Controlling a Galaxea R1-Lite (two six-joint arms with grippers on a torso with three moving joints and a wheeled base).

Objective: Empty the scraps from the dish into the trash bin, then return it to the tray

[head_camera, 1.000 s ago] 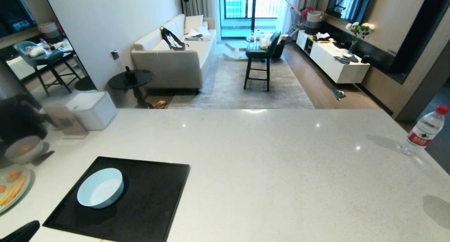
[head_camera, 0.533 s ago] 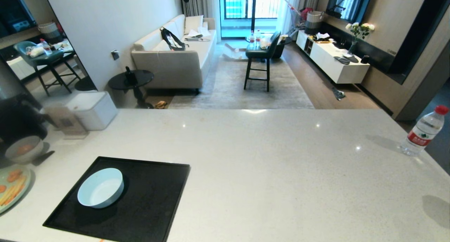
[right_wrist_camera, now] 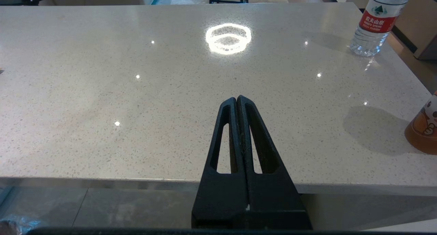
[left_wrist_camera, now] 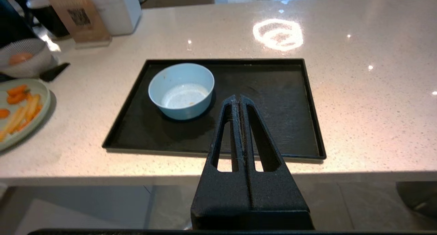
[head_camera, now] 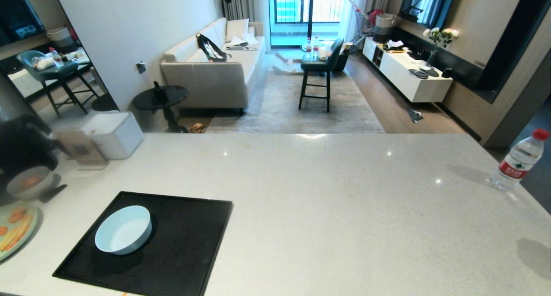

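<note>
While moving slowly — left end effector [left_wrist_camera: 240, 100] closed.

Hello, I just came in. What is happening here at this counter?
Nothing is being handled right now. The dish sits on the tray, emptied except for a few crumbs. The left gripper is shut and empty, held off the counter's near edge, and the right gripper is parked, shut and empty too. A green plate of orange and yellow pieces lies beside the tray.

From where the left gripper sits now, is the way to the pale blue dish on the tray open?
Probably yes. The left gripper, fingers shut, sits back off the counter edge, and only bare tray lies between it and the dish.
</note>
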